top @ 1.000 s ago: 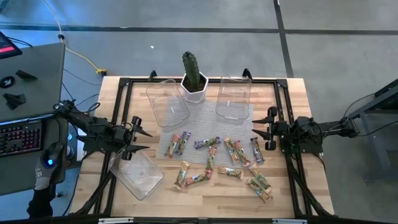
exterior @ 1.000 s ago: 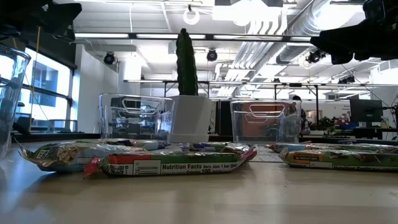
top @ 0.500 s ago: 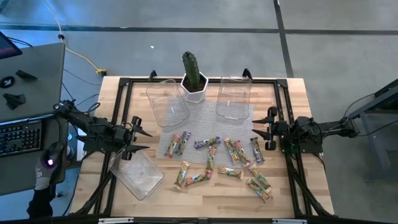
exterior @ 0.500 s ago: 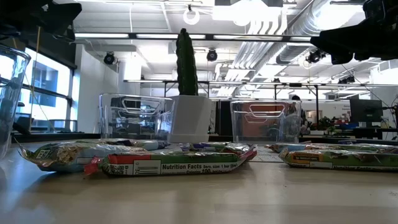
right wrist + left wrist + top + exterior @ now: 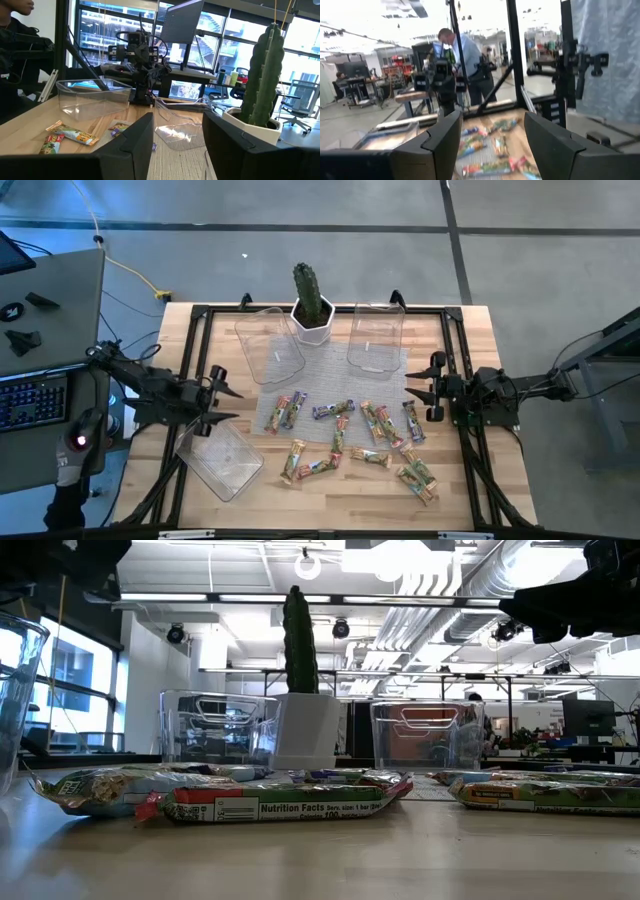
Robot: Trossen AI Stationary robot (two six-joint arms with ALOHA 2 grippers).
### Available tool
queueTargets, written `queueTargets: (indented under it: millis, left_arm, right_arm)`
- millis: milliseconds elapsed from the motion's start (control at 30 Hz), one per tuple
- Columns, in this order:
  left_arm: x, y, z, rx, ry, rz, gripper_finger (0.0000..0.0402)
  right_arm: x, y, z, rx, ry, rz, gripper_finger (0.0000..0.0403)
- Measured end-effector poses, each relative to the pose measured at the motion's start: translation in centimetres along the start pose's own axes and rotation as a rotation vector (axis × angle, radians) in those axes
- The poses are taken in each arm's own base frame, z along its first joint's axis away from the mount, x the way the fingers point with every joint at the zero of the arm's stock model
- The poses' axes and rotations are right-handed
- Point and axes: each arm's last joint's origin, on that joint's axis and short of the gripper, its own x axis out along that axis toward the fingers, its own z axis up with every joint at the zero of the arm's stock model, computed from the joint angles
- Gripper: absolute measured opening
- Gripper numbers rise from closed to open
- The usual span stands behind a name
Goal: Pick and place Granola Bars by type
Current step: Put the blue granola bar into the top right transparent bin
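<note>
Several granola bars in purple, red-orange and green-yellow wrappers lie flat and scattered on the grey mat and the wood at the table's middle and near side. They also show in the low view as bars and in the left wrist view as bars. My left gripper hovers open at the table's left side, pointing right, above the near-left tub. My right gripper hovers open at the right side, pointing left, just right of the bars. In the wrist views both the left gripper and the right gripper are seen with nothing between their fingers.
Three clear tubs: one far-left, one far-right, one near-left under my left gripper. A cactus in a white pot stands at the far edge between the two far tubs. A black frame runs around the table. People show in the room beyond.
In the low view my left arm has risen a little; nothing else has moved.
</note>
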Motion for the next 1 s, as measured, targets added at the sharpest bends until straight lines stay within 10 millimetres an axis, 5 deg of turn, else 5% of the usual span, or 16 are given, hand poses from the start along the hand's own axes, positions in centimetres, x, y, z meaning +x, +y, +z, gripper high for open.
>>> queueTargets:
  millis: [1000]
  left_arm:
    - [0.0,-0.2,-0.8,0.023,0.079,-0.016,0.0211]
  right_arm:
    - [0.0,0.0,0.0,0.0,0.0,0.0,0.0154]
